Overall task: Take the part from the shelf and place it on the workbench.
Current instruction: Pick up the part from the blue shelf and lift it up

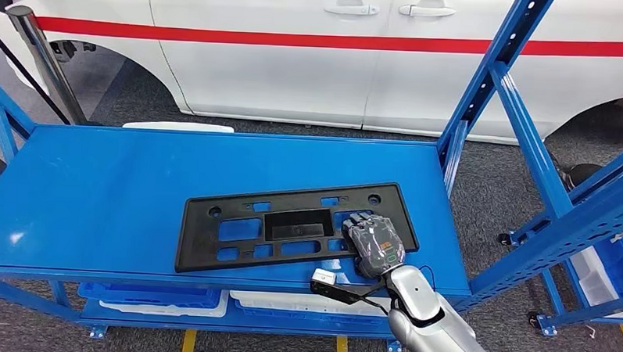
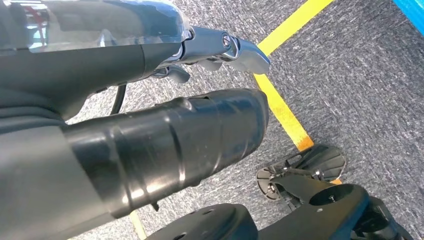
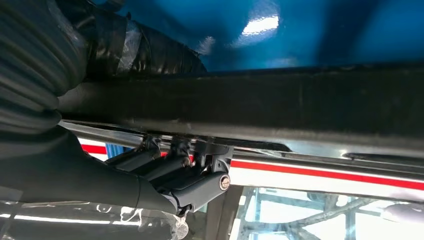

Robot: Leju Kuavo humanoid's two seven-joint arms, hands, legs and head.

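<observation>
Grip: right hand (image 1: 374, 242) clamped on the flat black slotted plastic panel (image 1: 291, 224), near right corner; left hand (image 2: 150, 145) fingers: cannot tell.
Risk: your 1-corner hold may let it tilt and snag the blue metal shelf (image 1: 96, 200).

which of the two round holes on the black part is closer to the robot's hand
The round hole near the black part's far right corner, just beyond the right hand. The other round hole sits near its far left corner.

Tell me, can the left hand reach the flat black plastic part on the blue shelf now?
Probably not as it hangs: the left hand points at the grey floor, while the right hand already rests on the flat black plastic part.
</observation>
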